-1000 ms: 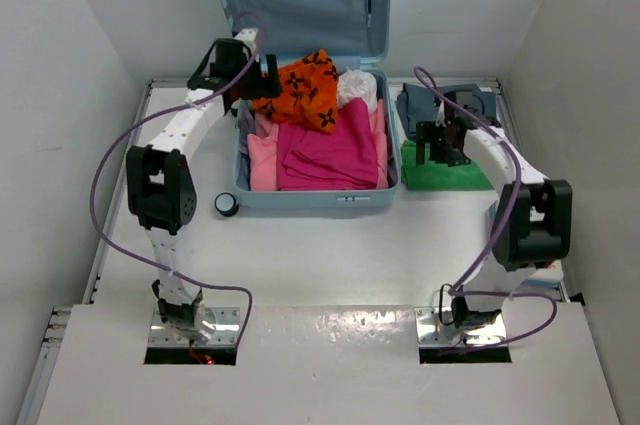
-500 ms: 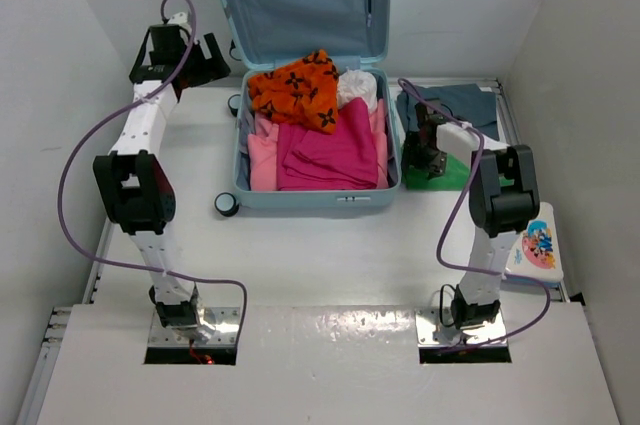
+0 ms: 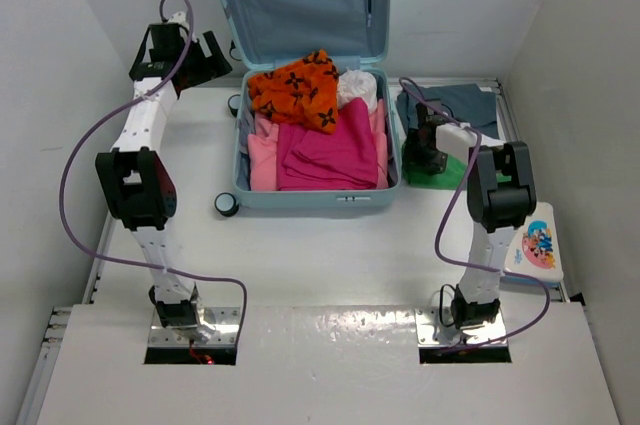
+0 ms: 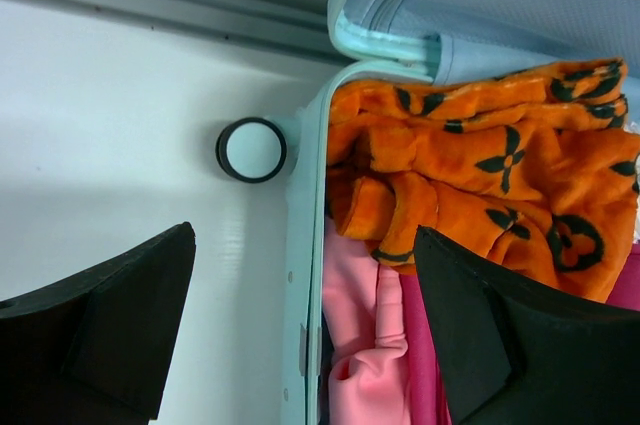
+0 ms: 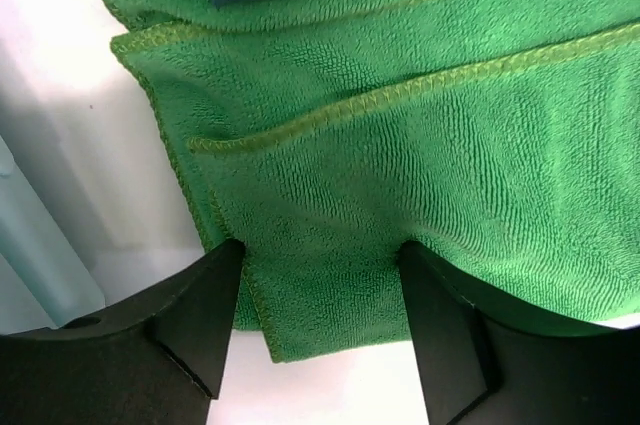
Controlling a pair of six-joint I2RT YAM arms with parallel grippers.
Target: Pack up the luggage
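My right gripper (image 5: 320, 248) straddles the green towel (image 5: 420, 145) at its corner, jaws half spread, nothing pinched yet, seemingly poised to lift it. The left gripper (image 4: 300, 245) hangs wide open, empty, beside the luggage (image 3: 320, 200), lying open mid-table.

Green towel (image 3: 445, 181): folded, flat on bench (image 3: 320, 245); stitched hems visible.
Dark blue garment (image 3: 470, 100): touching towel far edge.
White box, cartoon print (image 3: 535, 245): nearer than towel, to its right, well apart.
Orange black-patterned cloth (image 3: 295, 90), white cloth (image 3: 357, 88), magenta cloth (image 3: 325, 155), pale pink cloth (image 3: 262, 160): left of towel; orange and white farthest back.
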